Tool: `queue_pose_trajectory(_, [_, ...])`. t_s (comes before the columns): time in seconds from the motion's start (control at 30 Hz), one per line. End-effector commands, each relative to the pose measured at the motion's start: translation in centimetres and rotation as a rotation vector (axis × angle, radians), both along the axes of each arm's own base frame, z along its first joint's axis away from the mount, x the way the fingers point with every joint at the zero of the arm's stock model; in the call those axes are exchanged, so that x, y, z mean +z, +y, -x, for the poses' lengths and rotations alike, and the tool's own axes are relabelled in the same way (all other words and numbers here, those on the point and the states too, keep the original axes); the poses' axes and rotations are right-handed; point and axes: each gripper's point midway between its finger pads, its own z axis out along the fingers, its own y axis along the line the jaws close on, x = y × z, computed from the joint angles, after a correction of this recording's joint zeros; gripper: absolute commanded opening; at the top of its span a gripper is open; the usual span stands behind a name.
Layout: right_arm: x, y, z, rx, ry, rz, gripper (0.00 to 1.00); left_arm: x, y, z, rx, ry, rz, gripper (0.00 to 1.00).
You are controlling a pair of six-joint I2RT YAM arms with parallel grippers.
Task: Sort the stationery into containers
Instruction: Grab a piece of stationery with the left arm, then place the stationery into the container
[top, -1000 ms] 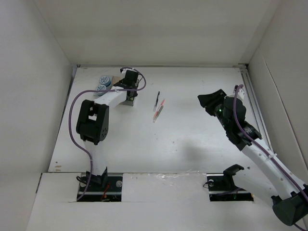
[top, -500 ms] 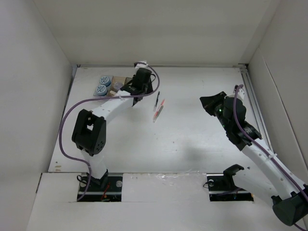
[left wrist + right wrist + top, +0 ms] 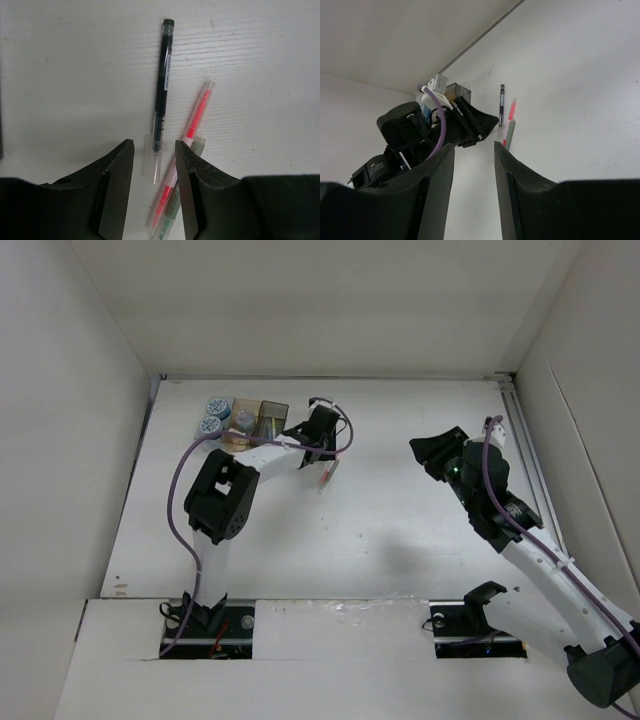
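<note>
Shifted rightward, away from the containers (image 3: 268,412): left hand (image 3: 154,150), fingers apart, gripping nothing. Straight ahead, black pen (image 3: 162,85), tip in the gap; just to its right, red pen (image 3: 195,120), both flat on desk (image 3: 75,75). Likewise parted and empty: right hand (image 3: 474,147), well apart from both pens.

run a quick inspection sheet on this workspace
surface: white table, flat, faint specks up close
job's things: black pen, red pen and pale green pen loose on the table; two tape rolls at the left end of the tray row
clutter: nothing seen
grippers: left gripper open over the black pen's tip, holding nothing; right gripper open, empty, raised
cables: purple cables loop along both arms
surroundings: white walls on three sides
</note>
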Motion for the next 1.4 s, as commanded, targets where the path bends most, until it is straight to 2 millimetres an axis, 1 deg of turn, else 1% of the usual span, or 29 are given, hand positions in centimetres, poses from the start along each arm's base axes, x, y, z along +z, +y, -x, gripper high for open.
queue_pose_trajectory(0.0, [2.8,0.3,-0.2,0.005,-0.075,-0.035,0.44,2.4,-0.9,-1.3,-0.017,-0.069,0.029,0.35])
queue_pose_trajectory(0.03, [2.5,0.4,-0.4,0.005,-0.066,-0.031,0.44,1.3,-0.7,-1.3,-0.01,-0.054,0.01,0.35])
queue_pose_trajectory(0.07, [2.5,0.4,-0.4,0.005,-0.066,-0.031,0.44,1.3,-0.7,-1.3,-0.01,-0.054,0.009,0.35])
queue_pose_trajectory(0.1, [2.5,0.4,-0.4,0.005,-0.066,-0.031,0.44,0.6,-0.6,-1.3,-0.016,-0.041,-0.008,0.35])
queue_pose_trajectory(0.13, [2.5,0.4,-0.4,0.005,-0.066,-0.031,0.44,0.6,-0.6,-1.3,-0.016,-0.041,-0.008,0.34])
queue_pose_trajectory(0.2, [2.5,0.4,-0.4,0.005,-0.066,-0.031,0.44,-0.6,-0.6,-1.2,-0.017,-0.022,-0.021,0.34])
queue_pose_trajectory(0.23, [2.5,0.4,-0.4,0.005,-0.066,-0.031,0.44,-0.6,-0.6,-1.2,-0.017,-0.022,-0.021,0.34])
queue_pose_trajectory(0.27, [2.5,0.4,-0.4,0.005,-0.066,-0.031,0.44,-1.2,-0.3,-1.2,-0.01,-0.016,-0.034,0.33])
queue_pose_trajectory(0.37, [2.5,0.4,-0.4,0.005,-0.066,-0.031,0.44,-1.1,-0.1,-1.6,0.001,-0.027,-0.055,0.29])
queue_pose_trajectory(0.43, [2.5,0.4,-0.4,0.005,-0.066,-0.031,0.44,-2.1,0.5,-1.8,0.022,-0.018,-0.091,0.18])
queue_pose_trajectory(0.47, [2.5,0.4,-0.4,0.005,-0.066,-0.031,0.44,-1.7,0.5,-2.0,0.028,-0.023,-0.096,0.12])
queue_pose_trajectory(0.5, [2.5,0.4,-0.4,0.005,-0.066,-0.031,0.44,-2.3,1.1,-1.9,0.044,-0.017,-0.124,0.04])
queue_pose_trajectory(0.53, [2.5,0.4,-0.4,0.005,-0.066,-0.031,0.44,-2.3,1.2,-2.0,0.057,-0.019,-0.124,0.0])
queue_pose_trajectory(0.57, [2.5,0.4,-0.4,0.005,-0.066,-0.031,0.44,-2.3,1.2,-2.0,0.057,-0.019,-0.124,0.0])
queue_pose_trajectory(0.7, [2.5,0.4,-0.4,0.005,-0.066,-0.031,0.44,1.3,1.2,-2.3,0.068,-0.082,-0.085,0.0])
queue_pose_trajectory(0.73, [2.5,0.4,-0.4,0.005,-0.066,-0.031,0.44,3.4,1.1,-2.4,0.07,-0.114,-0.061,0.0])
queue_pose_trajectory(0.77, [2.5,0.4,-0.4,0.005,-0.066,-0.031,0.44,4.5,1.1,-2.5,0.071,-0.132,-0.047,0.0])
queue_pose_trajectory(0.8, [2.5,0.6,-0.3,0.014,-0.066,-0.033,0.44,5.9,1.3,-2.9,0.076,-0.15,-0.021,0.0])
queue_pose_trajectory(0.87, [2.5,0.6,-0.3,0.014,-0.066,-0.033,0.44,9.4,1.5,-3.5,0.072,-0.188,0.034,0.0])
queue_pose_trajectory(0.9, [2.5,0.6,-0.3,0.014,-0.066,-0.033,0.44,10.4,2.6,-4.1,0.096,-0.201,0.041,0.0])
queue_pose_trajectory(0.93, [2.5,0.6,-0.3,0.014,-0.066,-0.033,0.44,11.9,2.9,-4.6,0.099,-0.224,0.046,0.0])
queue_pose_trajectory(1.0, [2.5,0.7,-0.3,0.023,-0.065,-0.034,0.44,12.5,4.8,-5.0,0.146,-0.213,0.013,0.0])
queue_pose_trajectory(1.07, [2.5,0.7,-0.3,0.023,-0.065,-0.034,0.44,13.3,6.3,-5.2,0.175,-0.195,-0.012,0.0])
queue_pose_trajectory(1.17, [2.8,0.6,-0.1,0.023,-0.073,-0.038,0.44,13.2,8.8,-5.8,0.227,-0.194,-0.052,0.0])
queue_pose_trajectory(1.2, [2.8,0.6,-0.1,0.023,-0.073,-0.038,0.44,12.6,9.4,-5.6,0.235,-0.178,-0.064,0.0])
queue_pose_trajectory(1.23, [2.8,0.6,-0.1,0.023,-0.073,-0.038,0.44,12.6,10.6,-6.0,0.255,-0.181,-0.081,0.0])
queue_pose_trajectory(1.27, [2.8,0.6,-0.1,0.023,-0.073,-0.038,0.44,12.5,11.3,-6.0,0.265,-0.171,-0.087,0.0])
queue_pose_trajectory(1.33, [2.8,0.6,-0.1,0.023,-0.073,-0.038,0.44,11.4,12.4,-5.8,0.283,-0.148,-0.103,0.0])
queue_pose_trajectory(1.37, [2.8,0.6,-0.1,0.023,-0.073,-0.038,0.44,11.1,13.3,-5.9,0.296,-0.143,-0.122,0.0])
